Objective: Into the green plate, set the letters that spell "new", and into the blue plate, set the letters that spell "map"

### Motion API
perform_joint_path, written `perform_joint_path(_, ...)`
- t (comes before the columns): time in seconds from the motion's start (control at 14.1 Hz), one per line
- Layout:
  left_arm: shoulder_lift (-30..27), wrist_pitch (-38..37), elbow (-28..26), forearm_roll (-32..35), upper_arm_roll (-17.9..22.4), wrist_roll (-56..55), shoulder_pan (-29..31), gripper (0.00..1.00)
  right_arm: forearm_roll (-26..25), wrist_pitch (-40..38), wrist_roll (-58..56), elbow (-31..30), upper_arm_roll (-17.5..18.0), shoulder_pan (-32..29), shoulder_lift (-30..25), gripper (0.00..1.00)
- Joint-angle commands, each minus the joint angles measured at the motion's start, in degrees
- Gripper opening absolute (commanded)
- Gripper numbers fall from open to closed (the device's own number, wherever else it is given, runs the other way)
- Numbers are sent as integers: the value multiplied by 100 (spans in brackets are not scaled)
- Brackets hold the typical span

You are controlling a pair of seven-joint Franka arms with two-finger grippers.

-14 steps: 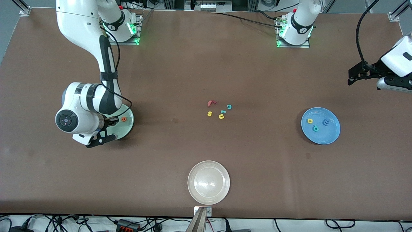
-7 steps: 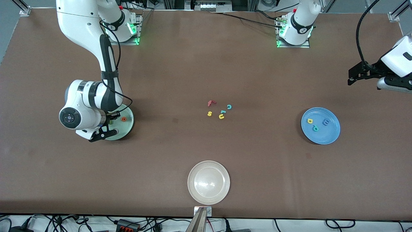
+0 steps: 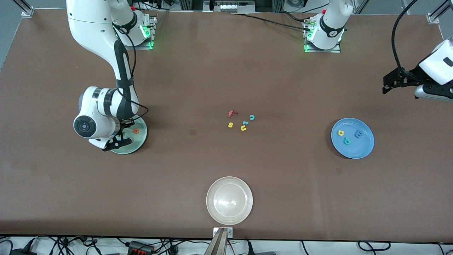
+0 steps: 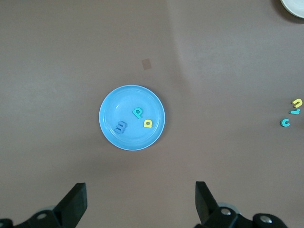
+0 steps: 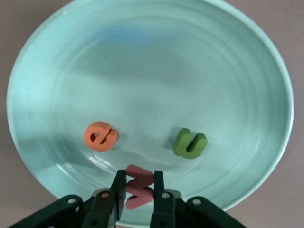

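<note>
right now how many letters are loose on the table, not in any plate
5, clustered mid-table between the green plate and blue plate: red f, teal c, yellow s, a small teal piece, yellow u. None look hidden.

My round pale mint-green plate [image 5: 147,61] looks glazed and smooth, with a soft sheen and faint specks, and the orange e [image 5: 100,136], dark green n [image 5: 190,144] and red w [image 5: 139,186] on it look like matt foam. The brown counter [image 3: 226,78] is dull and unreflective. The whitish-beige round plate [image 3: 229,200] shines glossy, and the round bright blue plate [image 4: 132,117] has a smooth satin finish.
</note>
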Motion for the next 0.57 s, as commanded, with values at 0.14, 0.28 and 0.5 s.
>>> perform_joint_path(0.14,-98,-3,-74,-116,71,-32,-68,100,40,66,-17,-69,-23,26,-97,100)
perform_joint_path(0.28,-98,-3,-74,-116,71,-32,-68,100,58,-31,62,167,-84,-8,-254,100)
perform_joint_path(0.5,-98,-3,-74,-116,71,-32,-68,100,67,-636,89,641,-434,8,-474,100)
